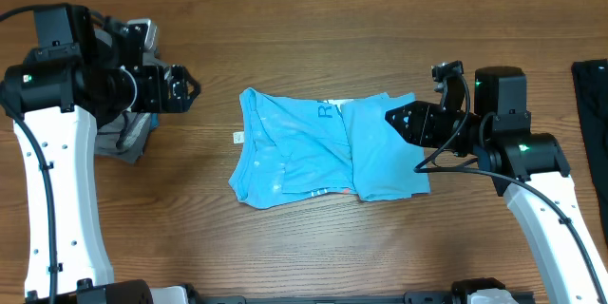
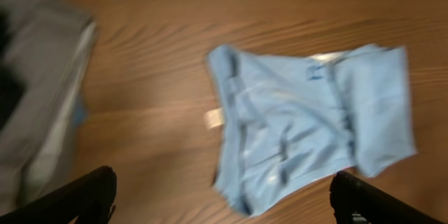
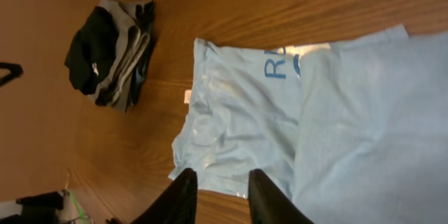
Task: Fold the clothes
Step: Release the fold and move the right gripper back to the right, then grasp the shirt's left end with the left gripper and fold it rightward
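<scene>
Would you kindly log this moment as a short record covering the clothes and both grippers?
garment: light blue shirt, partly folded, flat at mid-table
stack: clothes pile, dark and grey, at the left side
left gripper: open, empty, near the clothes pile, apart from the shirt
right gripper: open, empty, over the shirt's right edge

The light-blue shirt (image 1: 285,152) bears dark-blue printed lettering (image 3: 274,64). Only a capital "R" is legible, and the rest lies under the folded-over panel. A small white tag (image 1: 238,137) at the shirt's edge is too small to read.
</scene>
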